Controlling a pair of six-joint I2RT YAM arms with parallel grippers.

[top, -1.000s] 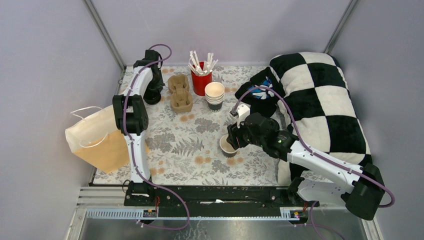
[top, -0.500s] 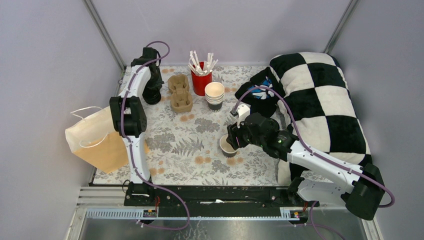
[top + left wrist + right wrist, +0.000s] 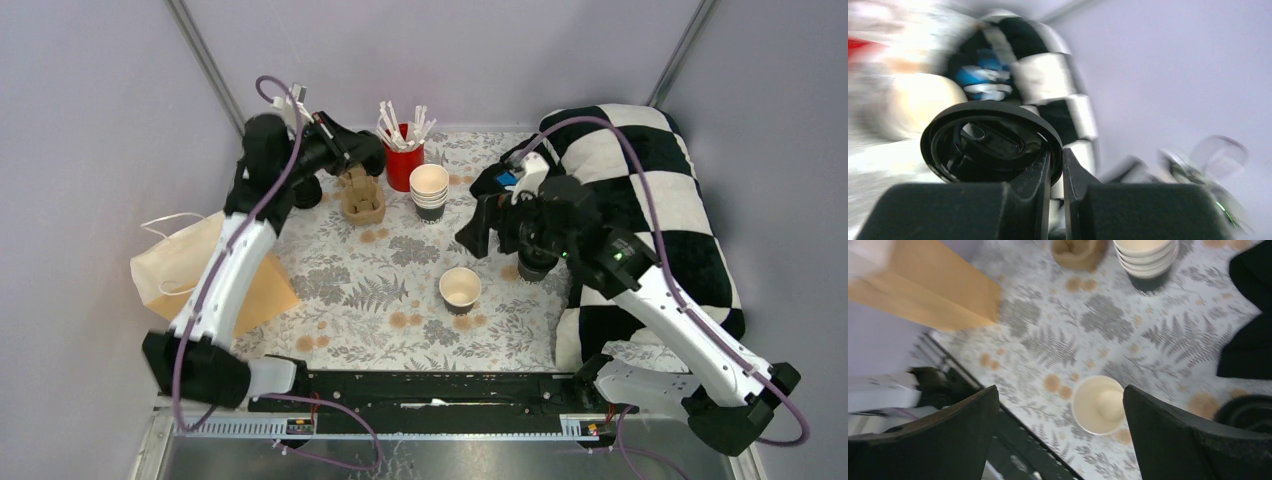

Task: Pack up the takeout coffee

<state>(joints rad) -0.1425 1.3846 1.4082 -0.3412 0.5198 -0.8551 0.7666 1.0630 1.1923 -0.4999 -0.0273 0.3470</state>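
At the middle of the worktop (image 3: 380,290) stands a lidless cup (image 3: 460,288), with our right tool (image 3: 1060,390) spread wide and empty above it. Our left tool (image 3: 1056,156), far back by the cardboard carrier (image 3: 362,198), pinches a black lid (image 3: 993,140) by its rim alone. That thin hold could let the lid twist or drop. Pressed on off-centre, it could tip the unsteadied cup.

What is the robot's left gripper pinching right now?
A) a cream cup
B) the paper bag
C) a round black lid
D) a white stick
C: in the left wrist view, the left gripper is closed on the rim of a round black lid.
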